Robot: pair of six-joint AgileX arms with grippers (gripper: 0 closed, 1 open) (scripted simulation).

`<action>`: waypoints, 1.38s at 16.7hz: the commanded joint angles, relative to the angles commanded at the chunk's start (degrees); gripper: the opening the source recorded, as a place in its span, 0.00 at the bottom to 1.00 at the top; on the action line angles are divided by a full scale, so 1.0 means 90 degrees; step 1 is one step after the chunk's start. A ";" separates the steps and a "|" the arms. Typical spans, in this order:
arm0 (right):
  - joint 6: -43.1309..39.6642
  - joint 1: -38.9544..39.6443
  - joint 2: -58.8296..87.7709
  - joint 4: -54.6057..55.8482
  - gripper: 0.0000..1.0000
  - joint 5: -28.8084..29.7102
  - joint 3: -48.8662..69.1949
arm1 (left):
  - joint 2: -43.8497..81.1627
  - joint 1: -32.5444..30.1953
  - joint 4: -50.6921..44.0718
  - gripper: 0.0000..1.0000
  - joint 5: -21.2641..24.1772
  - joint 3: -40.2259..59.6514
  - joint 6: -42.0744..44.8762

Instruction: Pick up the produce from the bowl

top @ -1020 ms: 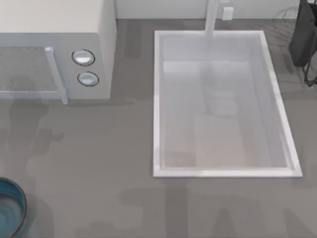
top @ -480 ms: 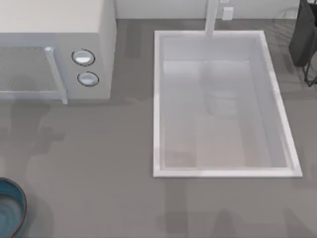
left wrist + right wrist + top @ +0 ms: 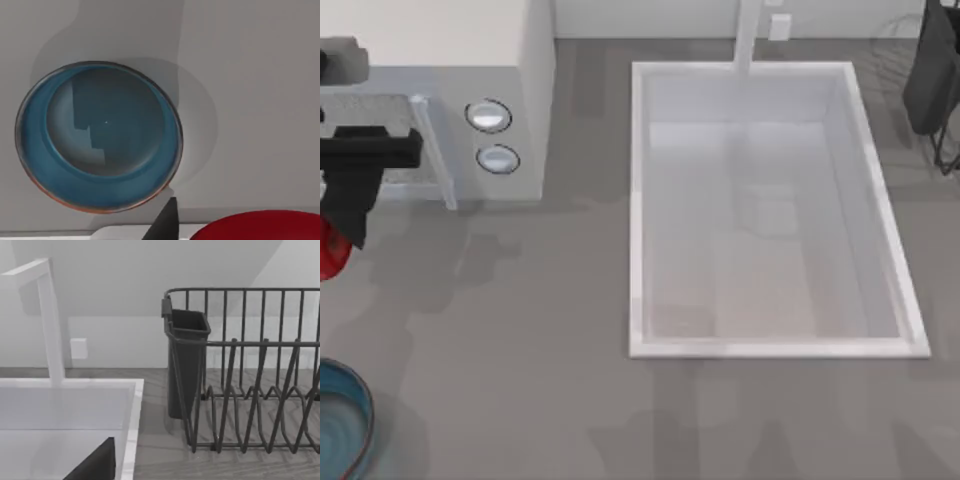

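Note:
The red produce (image 3: pixel 328 252) hangs at the far left edge of the top view, in front of the microwave, with my left gripper (image 3: pixel 340 228) shut on it from above. In the left wrist view the produce (image 3: pixel 257 227) shows close up beside one dark finger (image 3: pixel 167 224). Below it, the blue bowl (image 3: pixel 47 175) stands on the counter with nothing in it. In the top view the bowl (image 3: pixel 358 415) sits at the front left corner, apart from the held fruit. A dark part of my right gripper (image 3: pixel 95 466) shows over the sink's edge, facing the dish rack.
A white microwave (image 3: pixel 510 60) with two round knobs stands at the back left. A white sink (image 3: pixel 640 250) with a tap (image 3: pixel 748 35) takes up the middle and right. A dark wire dish rack (image 3: pixel 250 390) with a cutlery holder stands at the back right.
My left arm has come into the top view at the left edge, carrying the red produce. Before, neither the arm nor the fruit showed there. The bowl has not moved.

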 joint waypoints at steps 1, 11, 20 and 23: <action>0.0000 0.0000 0.0000 0.0000 1.00 0.0000 0.0000 | 0.0214 -0.0437 0.0220 0.00 -0.0022 -0.0041 -0.0438; 0.0000 0.0000 0.0000 0.0000 1.00 0.0000 0.0000 | 0.1233 -0.2434 0.1478 0.00 -0.0142 -0.0366 -0.2435; 0.0000 0.0000 0.0000 0.0000 1.00 0.0000 0.0000 | 0.1533 -0.2407 0.3312 0.00 -0.0137 -0.1785 -0.2405; 0.0000 0.0000 0.0000 0.0000 1.00 0.0000 0.0000 | 0.1691 -0.2407 0.4054 0.00 -0.0139 -0.2453 -0.2401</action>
